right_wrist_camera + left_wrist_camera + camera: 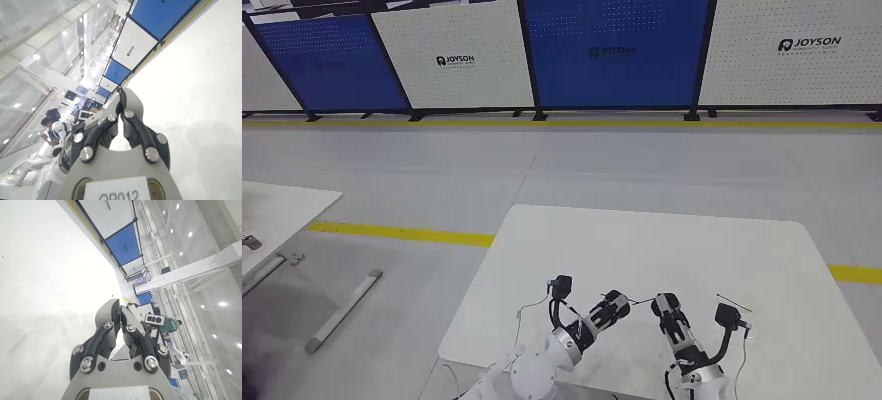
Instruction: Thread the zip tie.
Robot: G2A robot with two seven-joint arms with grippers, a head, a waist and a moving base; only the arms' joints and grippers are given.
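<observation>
My two grippers meet tip to tip above the near middle of the white table [662,250]. A thin dark zip tie [638,299] runs between them. The left gripper [616,302] is shut, and in the left wrist view a small black bit of the tie [119,312] shows between its fingertips, with the left gripper [119,306] pointing at the other arm's fingers just beyond. The right gripper [663,303] is shut on the tie; in the right wrist view the black strap [122,98] stands pinched in the right gripper [120,92], its end poking past the tips.
A second thin tie [733,301] lies flat on the table to the right of the arms. The table's left edge [477,290] is close to the left arm. Off the table, a metal bar [342,311] lies on the floor beside another white table [282,210].
</observation>
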